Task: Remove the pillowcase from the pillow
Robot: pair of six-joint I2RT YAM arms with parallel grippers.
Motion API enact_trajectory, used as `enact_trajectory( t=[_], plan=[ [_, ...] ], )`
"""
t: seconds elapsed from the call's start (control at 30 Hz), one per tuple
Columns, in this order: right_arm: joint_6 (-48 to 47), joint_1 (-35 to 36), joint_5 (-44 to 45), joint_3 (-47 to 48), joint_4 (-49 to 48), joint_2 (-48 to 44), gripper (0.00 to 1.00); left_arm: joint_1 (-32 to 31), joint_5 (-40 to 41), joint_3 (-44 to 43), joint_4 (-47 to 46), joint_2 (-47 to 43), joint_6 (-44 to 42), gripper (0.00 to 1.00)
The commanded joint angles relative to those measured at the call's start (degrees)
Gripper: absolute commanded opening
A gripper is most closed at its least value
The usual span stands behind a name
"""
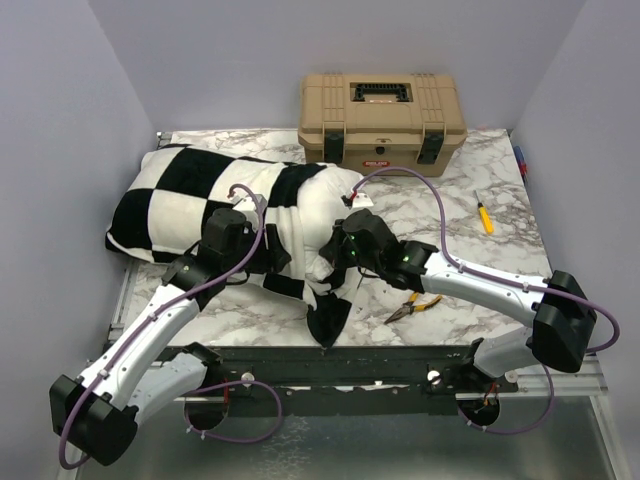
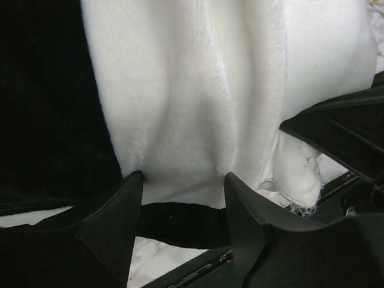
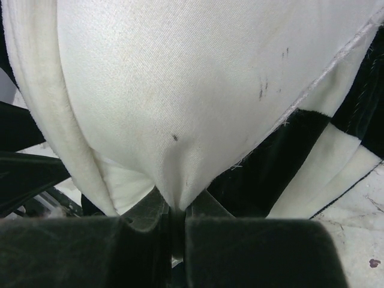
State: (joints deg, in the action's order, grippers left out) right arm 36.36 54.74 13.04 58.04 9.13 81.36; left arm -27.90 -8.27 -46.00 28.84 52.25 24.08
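Observation:
The black-and-white checkered pillowcase (image 1: 175, 200) lies across the left half of the marble table, still round most of the pillow. The pillow's plain white end (image 1: 322, 215) bulges out of the case's open mouth near the table's middle. My right gripper (image 1: 337, 255) is shut on a pinch of that woven white pillow cloth (image 3: 168, 90), with the gripper (image 3: 178, 207) just beneath it and the checkered hem (image 3: 264, 174) to the right. My left gripper (image 1: 262, 255) is open; its jaws (image 2: 180, 177) stand wide apart against a plush white square of the pillowcase (image 2: 180, 90).
A tan toolbox (image 1: 382, 118) stands at the back edge. Yellow-handled pliers (image 1: 412, 307) lie just right of the case's hanging corner. A yellow screwdriver (image 1: 484, 216) lies at the right. Grey walls close in three sides.

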Motion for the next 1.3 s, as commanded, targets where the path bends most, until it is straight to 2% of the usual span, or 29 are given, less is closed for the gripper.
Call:
enact_trajectory(
  t=[0.0, 0.17, 0.27, 0.4, 0.53, 0.8, 1.17, 1.27],
  plan=[
    [-0.5, -0.5, 1.6, 2.5, -1.6, -0.8, 0.00, -0.2, -2.8, 2.9, -1.0, 0.6, 2.6, 0.57],
    [-0.4, -0.5, 1.3, 2.6, -1.0, -1.3, 0.00, -0.3, -1.6, 5.2, -4.6, 2.9, 3.8, 0.52],
    [-0.5, -0.6, 1.6, 1.9, -1.0, -2.5, 0.00, -0.2, 0.5, 5.9, -6.3, 3.6, 4.3, 0.44],
    [-0.6, -0.7, 1.9, 1.5, -0.1, -4.0, 0.00, -0.2, 2.8, 6.5, -8.5, 3.9, 5.0, 0.25],
    [-0.7, -0.9, 3.1, 1.3, 1.5, -6.1, 0.00, -0.2, 4.9, 6.0, -9.3, 4.5, 4.0, 0.00],
    [-3.1, -1.3, 9.9, 1.8, 8.0, -13.6, 0.01, -0.1, 13.0, 3.5, -6.7, 5.7, 0.7, 0.00],
    [-5.3, -2.3, 22.5, 1.6, 19.4, -29.6, 0.04, 1.3, 37.8, -2.1, 0.8, 8.3, -6.1, 0.00],
    [-5.8, -2.3, 24.7, 1.6, 21.3, -34.1, 0.06, 4.5, 39.8, -2.3, 0.9, 7.9, -5.7, 0.00]
  ],
)
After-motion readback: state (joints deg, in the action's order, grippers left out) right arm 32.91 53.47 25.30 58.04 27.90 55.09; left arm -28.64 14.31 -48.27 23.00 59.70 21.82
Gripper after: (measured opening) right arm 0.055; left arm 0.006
